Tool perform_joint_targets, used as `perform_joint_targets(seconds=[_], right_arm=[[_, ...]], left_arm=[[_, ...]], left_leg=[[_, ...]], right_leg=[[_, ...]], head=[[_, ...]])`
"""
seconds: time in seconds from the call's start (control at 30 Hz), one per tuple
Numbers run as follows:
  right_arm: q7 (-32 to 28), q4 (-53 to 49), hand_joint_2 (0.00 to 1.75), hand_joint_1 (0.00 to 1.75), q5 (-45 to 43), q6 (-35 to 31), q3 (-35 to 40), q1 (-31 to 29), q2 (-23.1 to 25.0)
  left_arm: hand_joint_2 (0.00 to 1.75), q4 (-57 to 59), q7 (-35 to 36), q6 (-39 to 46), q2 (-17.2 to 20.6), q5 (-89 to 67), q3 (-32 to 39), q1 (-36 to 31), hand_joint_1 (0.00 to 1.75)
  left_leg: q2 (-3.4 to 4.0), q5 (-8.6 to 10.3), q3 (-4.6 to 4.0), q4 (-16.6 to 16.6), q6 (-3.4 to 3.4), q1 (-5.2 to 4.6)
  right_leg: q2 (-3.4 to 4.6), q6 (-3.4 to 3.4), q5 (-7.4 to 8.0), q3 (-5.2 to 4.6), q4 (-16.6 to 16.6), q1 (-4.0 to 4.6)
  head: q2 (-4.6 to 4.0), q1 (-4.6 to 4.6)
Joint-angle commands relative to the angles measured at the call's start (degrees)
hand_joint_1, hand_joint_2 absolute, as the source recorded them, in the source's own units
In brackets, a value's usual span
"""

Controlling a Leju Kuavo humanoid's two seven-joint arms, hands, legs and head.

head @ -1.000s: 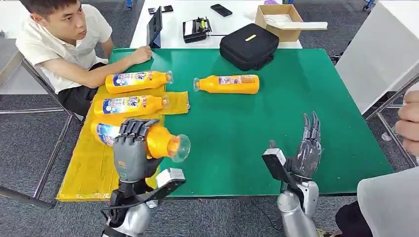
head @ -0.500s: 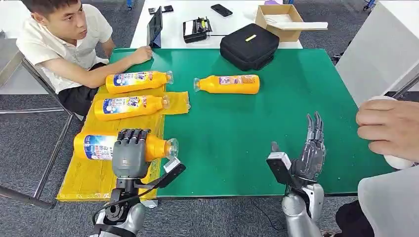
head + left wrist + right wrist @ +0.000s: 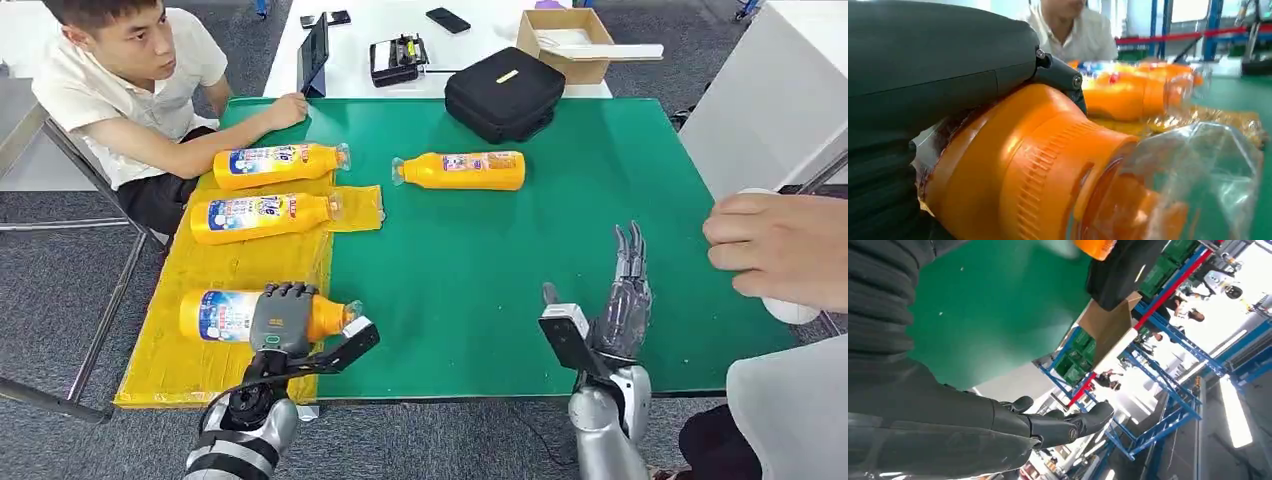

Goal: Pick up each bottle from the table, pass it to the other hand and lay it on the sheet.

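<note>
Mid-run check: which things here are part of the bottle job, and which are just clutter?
Job:
held bottle in left hand
two bottles on yellow sheet
bottle on green table
right hand, empty

Clutter:
black bag
cardboard box
phone

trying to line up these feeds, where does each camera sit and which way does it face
Head view: high on the body, looking forward and down at the green table; both arms show, left hand on a bottle, right hand open.
Left wrist view: behind the left hand, facing along the held bottle across the table.
Right wrist view: behind the right hand, tilted toward the table.
Shared: head and left wrist views show the same held bottle.
</note>
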Motion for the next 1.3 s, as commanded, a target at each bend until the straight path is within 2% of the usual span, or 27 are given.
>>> perform_joint_targets(seconds=[0.03, 0.1, 0.27, 0.5, 0.53, 0.6, 0.67, 0.7, 1.17, 1.2, 1.3], right_arm=[[-0.54, 3.76, 1.75, 0.00, -0.79, 0.90, -0.46, -2.42, 0.85], [-0.54, 3.76, 1.75, 0.00, -0.79, 0.90, -0.46, -2.42, 0.85], [-0.54, 3.76, 1.75, 0.00, -0.79, 0.90, -0.46, -2.42, 0.85], [-0.54, 3.76, 1.75, 0.00, -0.79, 0.90, -0.46, -2.42, 0.85], [-0.71, 3.84, 1.75, 0.00, -1.06, 0.98, -0.50, -2.44, 0.85], [-0.90, 3.99, 1.75, 0.00, -1.40, 1.11, -0.49, -2.40, 1.00], [-1.08, 4.66, 1.75, 0.00, -2.24, 1.50, -0.77, -2.51, 0.90], [-1.21, 5.00, 1.75, 0.00, -2.46, 1.62, -0.85, -2.59, 0.79], [-3.62, 11.36, 1.75, 0.00, -3.62, 1.28, -1.72, -6.00, -1.32], [-3.73, 11.62, 1.75, 0.00, -3.68, 1.20, -1.67, -6.16, -1.29], [-4.07, 12.03, 1.75, 0.00, -3.91, 0.78, -1.47, -6.58, -1.21]], left_arm=[[1.75, 10.03, -0.97, -2.37, 0.48, 1.45, 2.37, -5.48, 1.54], [1.75, 10.03, -0.97, -2.37, 0.48, 1.45, 2.37, -5.48, 1.54], [1.75, 10.03, -0.97, -2.37, 0.48, 1.45, 2.37, -5.48, 1.54], [1.75, 10.03, -0.97, -2.37, 0.48, 1.45, 2.37, -5.48, 1.54], [1.75, 10.55, -0.97, -1.66, 0.46, 1.73, 2.48, -5.58, 1.40], [1.75, 11.12, -1.65, -1.79, 0.14, 3.08, 3.17, -5.68, 0.05], [1.75, 12.13, -2.89, -3.82, -0.19, 5.05, 3.71, -5.95, 0.10], [1.75, 12.52, -3.15, -4.44, -0.24, 5.58, 3.82, -6.13, 0.00], [1.75, 24.44, -6.44, -13.78, 0.98, 12.26, 4.82, -11.15, 0.00], [1.75, 24.63, -6.66, -13.99, 1.03, 12.74, 5.05, -11.23, 0.00], [1.75, 25.36, -6.87, -13.50, 1.17, 13.33, 4.57, -11.57, 0.00]], left_leg=[[0.12, -0.03, 0.17, -0.04, 0.00, 0.03], [0.30, -0.14, 0.39, -0.02, 0.01, 0.08], [0.10, -0.02, 0.14, -0.03, 0.00, 0.02], [0.18, -0.06, 0.29, -0.02, 0.01, 0.03], [0.15, -0.04, 0.26, -0.03, 0.00, 0.02], [0.20, -0.06, 0.30, -0.03, 0.00, 0.05], [0.10, -0.03, 0.22, -0.03, 0.00, 0.01], [0.09, -0.01, 0.20, -0.04, 0.00, 0.02], [0.22, 0.00, 0.63, -0.13, 0.02, 0.04], [0.04, 0.01, 0.57, -0.08, 0.02, -0.01], [0.21, 0.02, 0.74, -0.14, 0.03, 0.02]], right_leg=[[0.04, -0.17, 0.00, 0.17, -0.07, 0.06], [0.16, -0.32, -0.04, 0.37, -0.10, 0.14], [0.04, -0.13, 0.00, 0.14, -0.05, 0.04], [0.09, -0.21, -0.01, 0.29, -0.07, 0.08], [0.08, -0.18, 0.00, 0.26, -0.07, 0.06], [0.10, -0.22, 0.00, 0.32, -0.08, 0.10], [0.05, -0.12, 0.00, 0.23, -0.05, 0.04], [0.04, -0.11, 0.01, 0.22, -0.06, 0.04], [0.12, -0.25, 0.08, 0.67, -0.19, 0.09], [0.02, -0.10, 0.03, 0.62, -0.09, 0.01], [0.15, -0.21, 0.09, 0.76, -0.18, 0.05]], head=[[0.00, 0.00], [0.00, 0.00], [0.00, 0.00], [0.00, 0.00], [0.00, 0.00], [0.00, 0.00], [0.00, 0.00], [0.00, 0.00], [0.00, 0.00], [0.00, 0.00], [0.00, 0.00]])
